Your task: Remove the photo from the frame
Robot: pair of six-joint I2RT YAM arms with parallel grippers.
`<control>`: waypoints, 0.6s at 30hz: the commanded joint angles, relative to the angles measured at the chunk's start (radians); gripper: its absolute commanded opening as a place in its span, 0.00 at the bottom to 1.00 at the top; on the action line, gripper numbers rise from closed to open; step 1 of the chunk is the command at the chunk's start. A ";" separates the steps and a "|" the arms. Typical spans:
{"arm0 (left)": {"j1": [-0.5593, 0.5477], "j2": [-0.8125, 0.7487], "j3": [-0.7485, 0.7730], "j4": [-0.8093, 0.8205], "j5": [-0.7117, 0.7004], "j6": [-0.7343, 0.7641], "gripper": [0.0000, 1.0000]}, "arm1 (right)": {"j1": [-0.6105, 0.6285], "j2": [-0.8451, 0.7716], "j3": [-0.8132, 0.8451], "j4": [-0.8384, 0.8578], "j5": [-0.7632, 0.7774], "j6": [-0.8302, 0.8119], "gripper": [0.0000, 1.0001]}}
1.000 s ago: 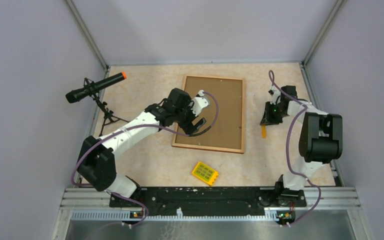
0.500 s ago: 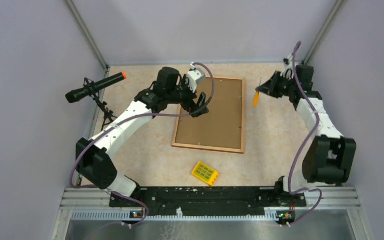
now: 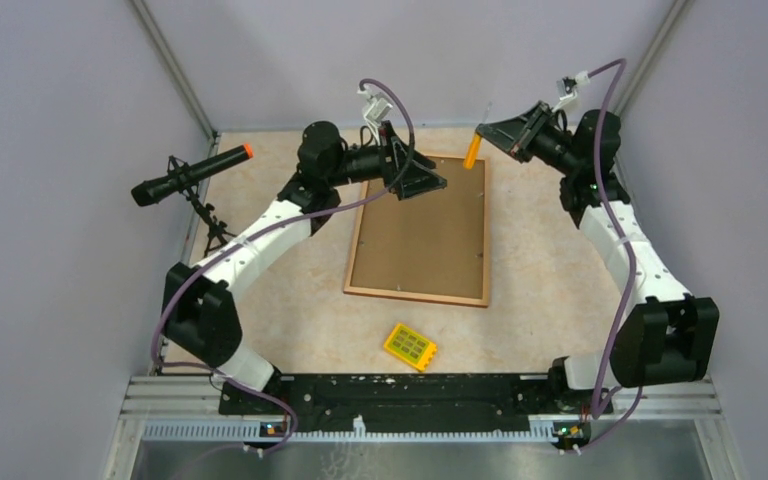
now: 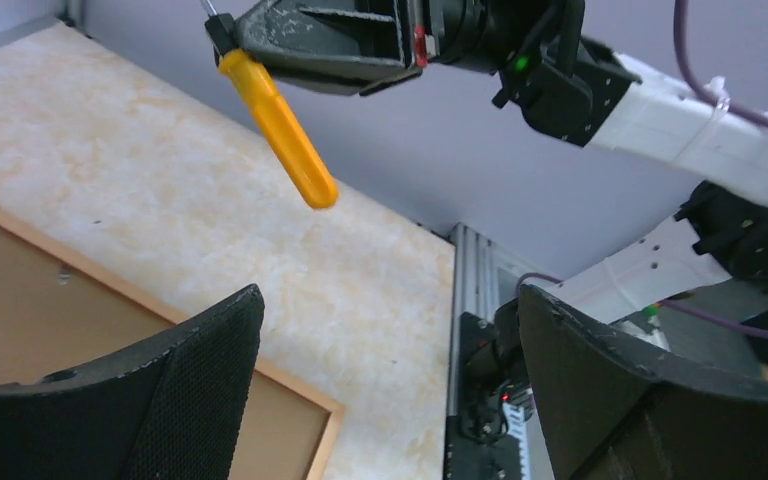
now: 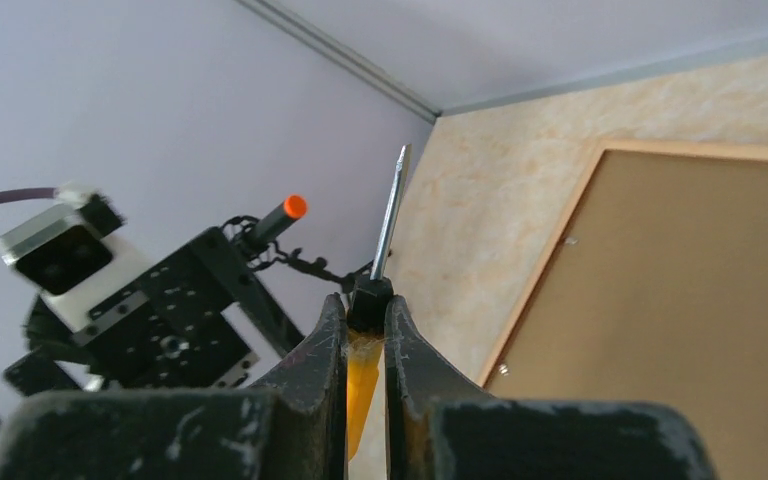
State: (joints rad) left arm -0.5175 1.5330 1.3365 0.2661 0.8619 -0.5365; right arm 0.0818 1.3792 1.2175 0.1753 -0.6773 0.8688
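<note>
The frame (image 3: 420, 235) lies back up on the table, showing brown fibreboard inside a light wood rim; its back also shows at the right of the right wrist view (image 5: 680, 300). The photo is hidden. My right gripper (image 3: 492, 134) hangs in the air above the frame's far right corner, shut on an orange-handled screwdriver (image 3: 473, 152). In the right wrist view the jaws (image 5: 365, 305) pinch the black collar and the metal shaft (image 5: 390, 210) points away. My left gripper (image 3: 426, 181) is raised over the frame's far left part, open and empty (image 4: 390, 295), facing the screwdriver (image 4: 280, 130).
A black telescope with an orange tip (image 3: 188, 175) stands on a small tripod at the far left. A small yellow block (image 3: 409, 346) lies near the front, below the frame. Grey walls close in the table at left, back and right.
The right gripper closed on the screwdriver beside the frame, lifted it and carried it back and left. The left gripper rose from the frame's left side toward the back, staying open.
</note>
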 commanded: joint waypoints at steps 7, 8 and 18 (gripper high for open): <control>0.001 0.184 -0.046 0.534 -0.028 -0.490 0.99 | 0.091 0.016 -0.028 0.196 0.044 0.245 0.00; 0.001 0.192 -0.041 0.546 -0.028 -0.502 0.99 | 0.096 0.017 -0.031 0.203 0.046 0.249 0.00; -0.026 0.242 -0.031 0.740 0.010 -0.589 0.87 | 0.145 0.027 -0.065 0.231 0.065 0.215 0.00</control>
State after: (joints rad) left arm -0.5327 1.7676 1.2739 0.8246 0.8520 -1.0626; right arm 0.2081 1.3975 1.1603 0.3428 -0.6266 1.0931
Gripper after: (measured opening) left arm 0.866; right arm 0.061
